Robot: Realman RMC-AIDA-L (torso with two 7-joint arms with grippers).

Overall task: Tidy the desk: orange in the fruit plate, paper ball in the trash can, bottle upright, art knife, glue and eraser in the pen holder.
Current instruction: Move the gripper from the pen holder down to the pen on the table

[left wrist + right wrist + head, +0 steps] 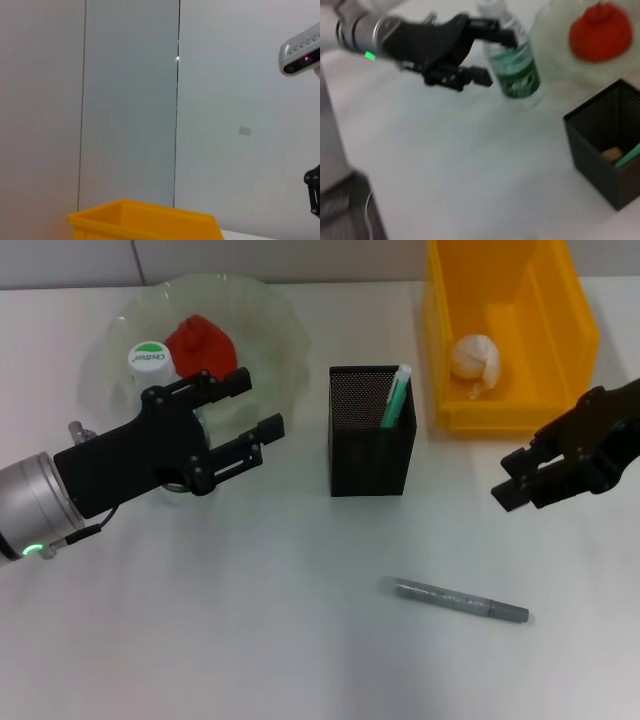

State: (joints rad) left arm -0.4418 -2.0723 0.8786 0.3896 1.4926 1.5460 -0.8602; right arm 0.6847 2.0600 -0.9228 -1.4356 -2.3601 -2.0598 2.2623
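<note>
Head view: left hand (245,420), fingers apart, hovers empty in front of the upright bottle (152,362) at ten o'clock, beside the fruit plate (270,320). Right hand (520,480), fingers apart, hovers at three o'clock. Next, probably the art knife (460,601), lying at five o'clock on the table (200,640), goes into the pen holder (370,430).

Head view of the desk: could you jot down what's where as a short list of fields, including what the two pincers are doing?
fruit plate: holds the red-orange fruit
bottle: upright beside the plate, white cap on top
left pincer: open, nothing between the fingers
right pincer: near the yellow bin, holding nothing; open or shut unclear
yellow bin: paper ball inside
pen holder: green item sticking out
grey pen-like item: lying loose on the desk
</note>
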